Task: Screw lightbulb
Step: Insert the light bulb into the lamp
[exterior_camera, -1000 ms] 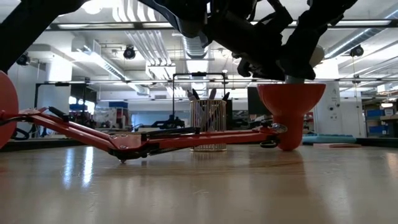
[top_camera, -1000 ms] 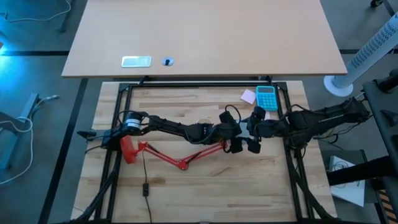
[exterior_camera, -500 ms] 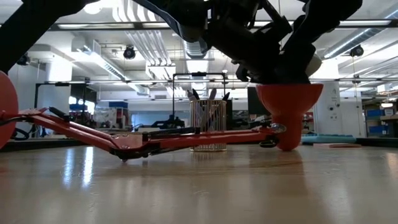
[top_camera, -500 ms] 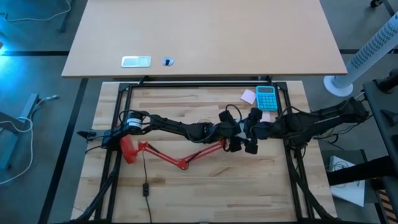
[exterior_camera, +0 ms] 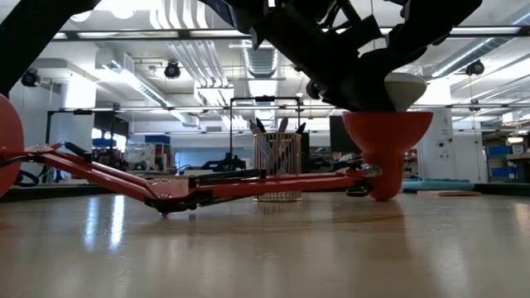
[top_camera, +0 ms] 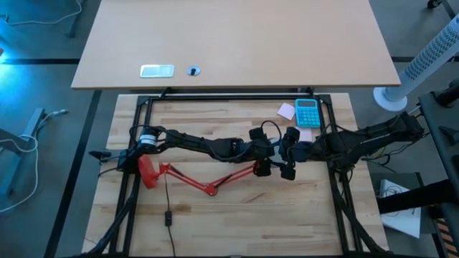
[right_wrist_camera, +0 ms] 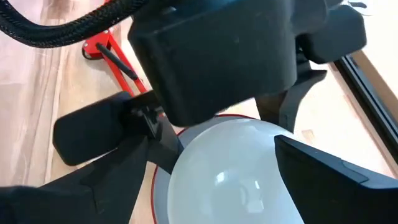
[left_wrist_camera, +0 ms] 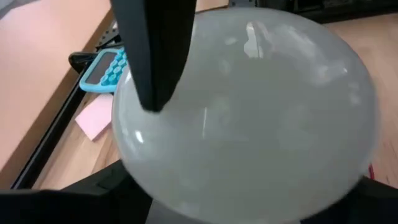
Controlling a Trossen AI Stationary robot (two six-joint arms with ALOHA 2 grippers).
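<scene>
Two grippers crowd the middle of the wooden table (top_camera: 215, 215) in the high view: the left gripper (top_camera: 261, 161) has slid a little toward the left arm's side over the last second, with the right gripper (top_camera: 288, 162) following, both above the head of the red desk lamp (top_camera: 208, 183).

At table height, the lightbulb (exterior_camera: 406, 89) now shows its white dome above the rim of the lamp's shade (exterior_camera: 386, 147), clearer of the dark fingers than a moment ago, so it appears seated in the socket.

From the left wrist, the lightbulb (left_wrist_camera: 249, 106) fills the picture, one finger (left_wrist_camera: 152, 56) laid across it; jaws spread wide around the dome.

From the right wrist, fingers (right_wrist_camera: 336, 180) stand apart beside the lightbulb (right_wrist_camera: 230, 168); whether they touch is unclear. Turning it home likely remains.
</scene>
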